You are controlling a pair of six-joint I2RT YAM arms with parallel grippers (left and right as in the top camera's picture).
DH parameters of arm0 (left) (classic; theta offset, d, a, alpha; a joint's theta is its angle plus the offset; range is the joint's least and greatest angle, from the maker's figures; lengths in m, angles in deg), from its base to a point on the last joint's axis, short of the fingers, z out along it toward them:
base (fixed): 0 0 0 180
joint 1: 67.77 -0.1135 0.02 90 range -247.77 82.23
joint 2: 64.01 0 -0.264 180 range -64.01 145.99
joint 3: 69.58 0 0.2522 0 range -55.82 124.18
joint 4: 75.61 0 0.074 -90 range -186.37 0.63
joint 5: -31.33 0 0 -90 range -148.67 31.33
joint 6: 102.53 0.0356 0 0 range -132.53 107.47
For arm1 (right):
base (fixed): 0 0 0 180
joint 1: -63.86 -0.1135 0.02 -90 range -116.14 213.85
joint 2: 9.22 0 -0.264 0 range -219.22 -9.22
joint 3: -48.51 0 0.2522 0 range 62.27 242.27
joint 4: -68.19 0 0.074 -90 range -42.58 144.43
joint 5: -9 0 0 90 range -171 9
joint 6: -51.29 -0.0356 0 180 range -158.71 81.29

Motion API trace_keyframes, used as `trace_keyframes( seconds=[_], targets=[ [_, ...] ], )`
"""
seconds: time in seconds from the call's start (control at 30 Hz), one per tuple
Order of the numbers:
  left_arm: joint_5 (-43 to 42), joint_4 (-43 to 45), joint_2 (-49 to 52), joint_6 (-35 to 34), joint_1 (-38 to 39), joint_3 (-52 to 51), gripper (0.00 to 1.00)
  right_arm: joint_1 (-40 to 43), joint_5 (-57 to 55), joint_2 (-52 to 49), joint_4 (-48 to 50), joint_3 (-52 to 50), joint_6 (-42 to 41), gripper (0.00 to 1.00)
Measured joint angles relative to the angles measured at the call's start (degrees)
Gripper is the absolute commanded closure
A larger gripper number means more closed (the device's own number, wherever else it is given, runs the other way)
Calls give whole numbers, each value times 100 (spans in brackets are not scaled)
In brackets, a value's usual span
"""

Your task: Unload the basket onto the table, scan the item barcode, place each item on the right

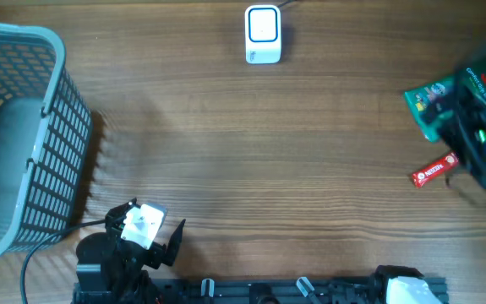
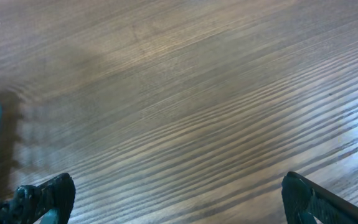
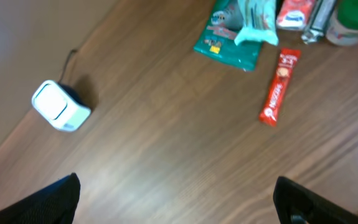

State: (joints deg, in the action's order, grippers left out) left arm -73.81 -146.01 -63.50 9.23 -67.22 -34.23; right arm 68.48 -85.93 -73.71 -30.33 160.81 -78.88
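Red stick sachet [image 3: 278, 87] lies flat on the wooden surface [image 3: 166, 137], at the far right in the overhead view, touched by neither pincer. We note a green packet [image 3: 228, 46] just beside it, with a paler wrapper [image 3: 256, 18] lying across its top edge. More items crowd the frame corner beyond, too cropped for us to identify.

Right pincer [image 3: 175, 183]: fingers [image 3: 48, 202] spread wide, nothing between them, above bare wood, with the sachet further ahead. In the overhead view the right arm [image 1: 479, 127] shows as a dark blur overlapping the green packet.

White barcode scanner [image 1: 263, 35] stands at the far edge of the surface, about mid-width, its cable trailing off behind it, well apart from the sachet.

Left pincer [image 2: 175, 186]: likewise fully spread and empty, over bare wood near the front edge.

Grey mesh basket [image 1: 23, 143] sits at the far left, near the left pincer. We cannot tell whether it holds anything.
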Motion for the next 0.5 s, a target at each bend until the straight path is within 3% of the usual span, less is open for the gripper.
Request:
trace_keyframes(
  seconds=[0.23, 0.5],
  targets=[
    [0, 2, 0, 0, 2, 0, 0, 0, 2, 1281, -177, -2, 0, 1],
    [2, 2, 0, 0, 0, 0, 0, 0, 111, 1469, -492, -2, 28, 0]
  ],
)
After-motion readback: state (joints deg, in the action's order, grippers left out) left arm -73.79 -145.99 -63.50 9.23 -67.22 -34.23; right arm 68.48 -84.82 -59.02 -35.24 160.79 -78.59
